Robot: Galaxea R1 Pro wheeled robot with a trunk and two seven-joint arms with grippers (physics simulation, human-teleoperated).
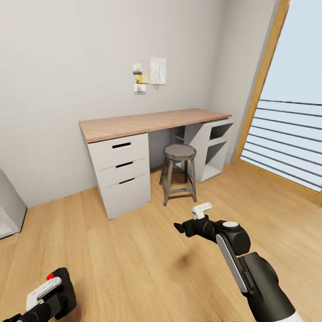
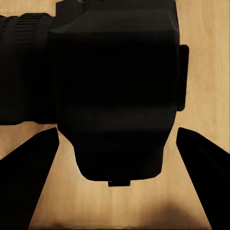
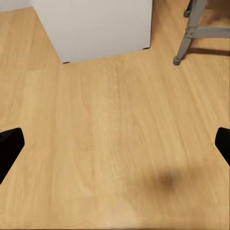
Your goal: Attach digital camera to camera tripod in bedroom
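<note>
We had the camera [image 2: 115, 91] clamped in our left gripper [image 1: 47, 293], low over the floor | right gripper [image 1: 197, 214] spread wide, empty | camera judged rigid, light, lens fragile: hold by the body | tripod unseen

one desk [image 1: 147, 121] is standing by the wall, showing three drawers [image 1: 120, 172] on one side and open shelves [image 1: 214, 145] on the other. one stool [image 1: 179, 172] is sitting in front of it. four paper notes [image 1: 150, 75] are hanging on the wall above. one camera [image 1: 62, 290] is showing, and two grippers, left [image 1: 42, 293] and right [image 1: 192, 219], are showing.
</note>
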